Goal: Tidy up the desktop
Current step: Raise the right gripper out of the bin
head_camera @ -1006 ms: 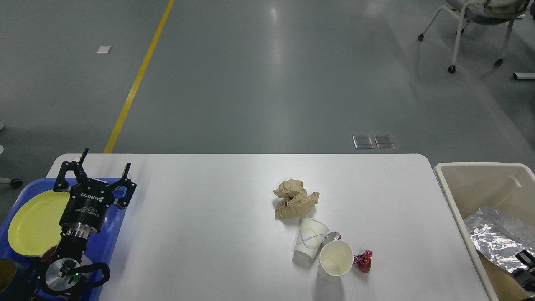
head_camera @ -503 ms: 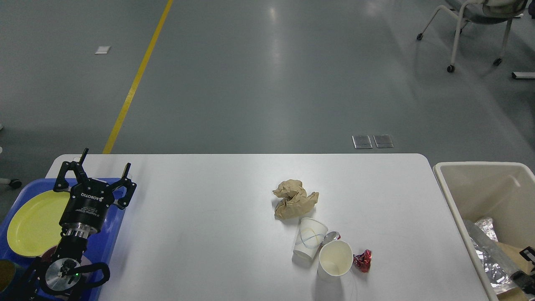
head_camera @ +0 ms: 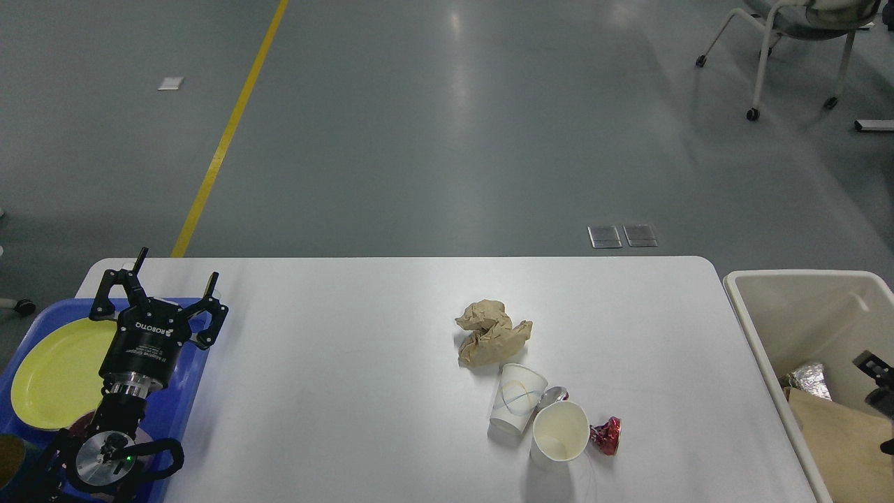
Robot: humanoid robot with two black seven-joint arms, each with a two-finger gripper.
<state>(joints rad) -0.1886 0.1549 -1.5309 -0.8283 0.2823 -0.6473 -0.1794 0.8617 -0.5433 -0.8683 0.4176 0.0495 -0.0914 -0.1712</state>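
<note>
Left gripper (head_camera: 172, 282) level over tray (head_camera: 183, 391), fingers (head_camera: 211, 285) spread

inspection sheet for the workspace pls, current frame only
Surface: large white rounded-corner desktop, mostly bare.
Job's things: crumpled brown paper, two white paper cups, red foil wrapper.
Clutter: yellow plate on blue tray; beige plastic bin holding foil and cardboard.
Grippers: left gripper jaws open, above tray; right gripper at the frame edge over the bin, state unclear.
Cables: black loop at left gripper's wrist.
Surroundings: grey floor, yellow line, wheeled chair.
</note>
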